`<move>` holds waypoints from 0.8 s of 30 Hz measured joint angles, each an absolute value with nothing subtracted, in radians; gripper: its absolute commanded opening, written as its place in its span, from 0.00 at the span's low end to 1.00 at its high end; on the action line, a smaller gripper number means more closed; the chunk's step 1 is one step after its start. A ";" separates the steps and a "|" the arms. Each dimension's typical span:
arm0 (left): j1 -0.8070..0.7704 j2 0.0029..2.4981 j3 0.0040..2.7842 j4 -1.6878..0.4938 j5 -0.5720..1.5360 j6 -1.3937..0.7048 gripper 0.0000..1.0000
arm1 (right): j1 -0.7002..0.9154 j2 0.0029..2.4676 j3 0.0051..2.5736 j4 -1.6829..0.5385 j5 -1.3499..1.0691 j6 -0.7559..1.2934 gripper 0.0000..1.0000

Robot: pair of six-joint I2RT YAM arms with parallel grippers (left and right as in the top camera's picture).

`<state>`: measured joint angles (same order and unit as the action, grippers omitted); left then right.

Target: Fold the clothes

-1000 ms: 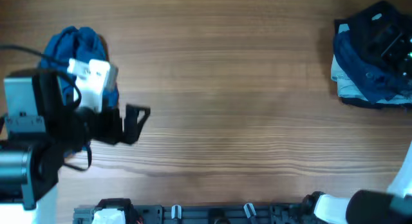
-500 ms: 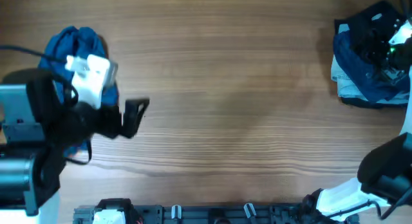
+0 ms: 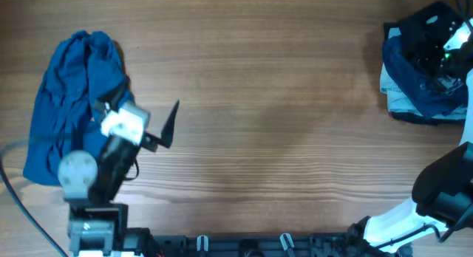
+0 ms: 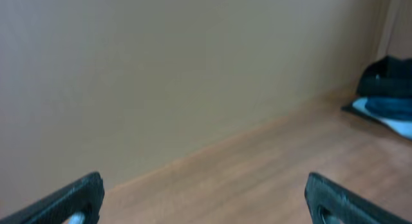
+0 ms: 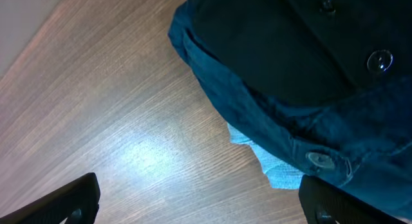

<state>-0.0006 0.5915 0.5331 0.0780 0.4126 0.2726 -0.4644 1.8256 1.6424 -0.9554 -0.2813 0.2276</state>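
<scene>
A crumpled blue garment (image 3: 70,102) lies at the table's left side in the overhead view. My left gripper (image 3: 164,125) is open and empty just right of it, pointing across the table; its wrist view shows only its two fingertips (image 4: 205,201), bare wood, a wall and the clothes stack at the right edge. A stack of dark blue clothes (image 3: 421,76) over a light blue piece sits at the far right. My right gripper (image 3: 443,54) hovers over that stack, open; its wrist view shows the dark denim with buttons (image 5: 302,89) and the fingers (image 5: 199,201) spread with nothing between them.
The wooden table (image 3: 273,117) stretches between the two clothes piles. A black rail with clips (image 3: 244,244) runs along the front edge. The right arm's white base (image 3: 399,227) stands at the front right.
The left arm has pulled back toward the front edge and off the blue garment, which now shows spread out. The right arm has moved down.
</scene>
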 measured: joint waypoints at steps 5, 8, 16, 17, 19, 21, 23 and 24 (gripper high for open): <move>0.015 0.402 0.241 0.229 0.413 0.271 1.00 | -0.464 1.826 1.642 -0.936 -0.281 0.228 1.00; 0.031 0.332 0.144 0.262 0.397 0.225 1.00 | -0.464 1.826 1.642 -0.932 -0.281 0.228 1.00; 0.081 0.226 0.071 0.207 0.318 0.073 1.00 | -0.464 1.826 1.642 -0.930 -0.281 0.228 1.00; 0.089 0.217 0.064 0.202 0.308 0.051 1.00 | -0.464 1.826 1.642 -0.930 -0.281 0.228 0.99; 0.101 0.206 0.050 0.199 0.291 0.016 1.00 | -0.464 1.826 1.642 -0.930 -0.281 0.228 1.00; 0.108 0.199 0.036 0.186 0.276 -0.021 1.00 | -0.464 1.826 1.642 -0.930 -0.281 0.228 1.00; 0.110 0.189 0.022 0.144 0.254 -0.059 1.00 | -0.464 1.826 1.642 -0.930 -0.281 0.228 1.00; 0.110 0.185 0.017 0.127 0.247 -0.070 1.00 | -0.464 1.826 1.642 -0.930 -0.281 0.228 1.00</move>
<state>0.1101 0.1848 0.0174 0.1272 0.2470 -0.0700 -0.4644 1.8256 1.6424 -0.9298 -0.2813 0.2279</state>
